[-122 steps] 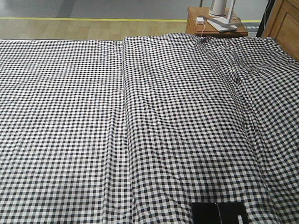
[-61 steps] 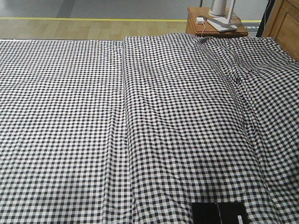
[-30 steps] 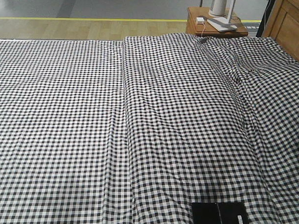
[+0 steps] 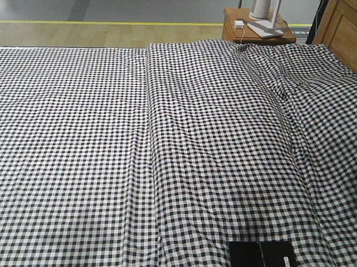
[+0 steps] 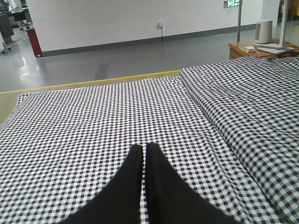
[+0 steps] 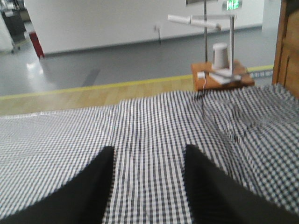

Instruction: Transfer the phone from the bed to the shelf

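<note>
Black and glossy, the phone (image 4: 262, 256) lies flat on the bed (image 4: 166, 139) at its near edge, toward the right corner. Its long side runs along that edge, with a seam across its middle and a small white sticker at its right end. Your left gripper (image 5: 144, 151) hangs over the checked sheet with its two fingers pressed together and nothing between them. Your right gripper (image 6: 148, 158) has its fingers spread wide apart, the sheet showing in the gap, and holds nothing. At the bed's far right corner stands a small brown bedside table (image 4: 258, 32), and the wooden headboard (image 4: 346, 31) runs along the right edge.
</note>
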